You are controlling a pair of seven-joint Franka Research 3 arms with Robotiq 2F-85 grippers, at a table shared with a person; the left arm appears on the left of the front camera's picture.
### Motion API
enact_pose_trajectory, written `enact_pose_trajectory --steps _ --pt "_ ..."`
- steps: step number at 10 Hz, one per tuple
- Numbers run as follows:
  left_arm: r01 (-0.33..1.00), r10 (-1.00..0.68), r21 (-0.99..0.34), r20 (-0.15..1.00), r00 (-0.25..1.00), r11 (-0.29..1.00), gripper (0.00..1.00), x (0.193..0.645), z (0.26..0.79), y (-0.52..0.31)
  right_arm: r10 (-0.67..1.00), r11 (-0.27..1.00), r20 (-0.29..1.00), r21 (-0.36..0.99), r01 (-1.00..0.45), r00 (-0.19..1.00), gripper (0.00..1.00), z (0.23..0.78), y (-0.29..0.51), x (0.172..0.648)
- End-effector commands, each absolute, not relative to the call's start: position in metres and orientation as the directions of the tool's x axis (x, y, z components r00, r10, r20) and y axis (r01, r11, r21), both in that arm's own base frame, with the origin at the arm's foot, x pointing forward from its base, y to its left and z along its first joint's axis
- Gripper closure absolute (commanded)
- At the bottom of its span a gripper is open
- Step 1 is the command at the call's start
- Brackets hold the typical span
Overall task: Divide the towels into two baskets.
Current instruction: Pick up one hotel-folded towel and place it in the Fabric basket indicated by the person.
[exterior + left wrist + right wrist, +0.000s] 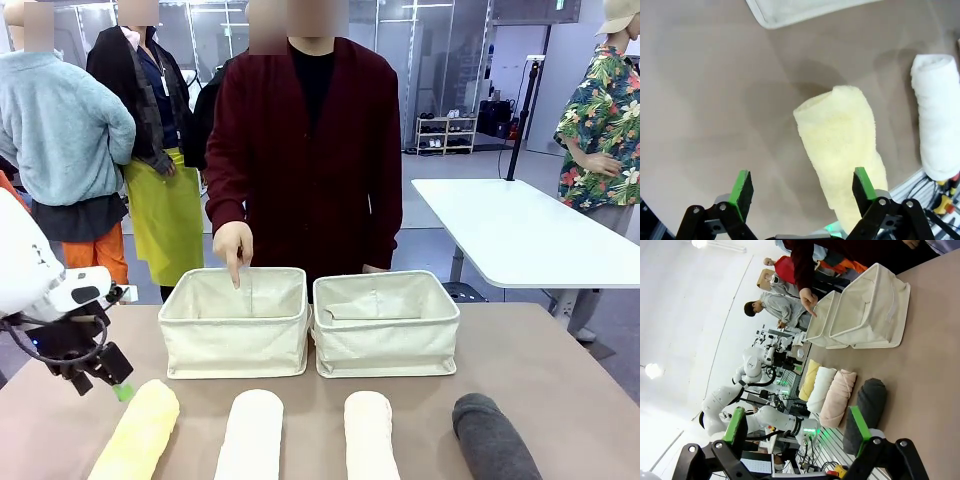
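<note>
The left gripper [801, 180] hangs wide open by the yellow towel [138, 432]. Then come the white towel [250, 435], the pink towel [370, 435] and the grey towel [495, 438], all on the table [560, 370]. Behind them sit the left basket [235, 335] and the right basket [385, 335]. The right gripper [796, 415] is wide open too.

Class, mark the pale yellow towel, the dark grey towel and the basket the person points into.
pale yellow towel [138, 432]: front view, middle of the roll.
dark grey towel [493, 437]: front view, middle of the roll.
basket [235, 340]: front view, front wall.

white side table [520, 235] — right | far shelf [445, 133], perhaps shoes | grey floor [425, 250]
</note>
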State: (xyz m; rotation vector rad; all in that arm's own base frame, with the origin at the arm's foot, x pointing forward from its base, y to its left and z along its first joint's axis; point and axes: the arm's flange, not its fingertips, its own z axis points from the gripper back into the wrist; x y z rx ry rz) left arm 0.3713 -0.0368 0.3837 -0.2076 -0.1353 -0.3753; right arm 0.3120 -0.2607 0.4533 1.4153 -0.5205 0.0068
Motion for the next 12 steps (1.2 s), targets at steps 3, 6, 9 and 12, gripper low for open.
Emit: enact_pose_trajectory --steps 3,6,9,12 --pt "0.382 -0.36 -0.238 0.132 0.924 0.893 0.0 0.268 0.329 -0.041 -0.302 0.169 0.361 0.931 -0.323 0.882 0.0 0.456 -0.26 0.31" --pt "0.404 -0.394 -0.267 0.092 0.915 0.875 0.0 0.251 0.323 -0.047 -0.302 0.169 0.361 0.931 -0.323 0.882 0.0 0.456 -0.26 0.31" --pt "0.416 -0.402 -0.187 0.109 0.909 0.89 0.0 0.246 0.302 -0.055 -0.302 0.169 0.361 0.931 -0.323 0.882 0.0 0.456 -0.26 0.31" --pt "0.388 -0.409 -0.34 0.009 0.912 0.857 0.0 0.236 0.29 -0.064 -0.302 0.169 0.361 0.931 -0.323 0.882 0.0 0.456 -0.26 0.31"
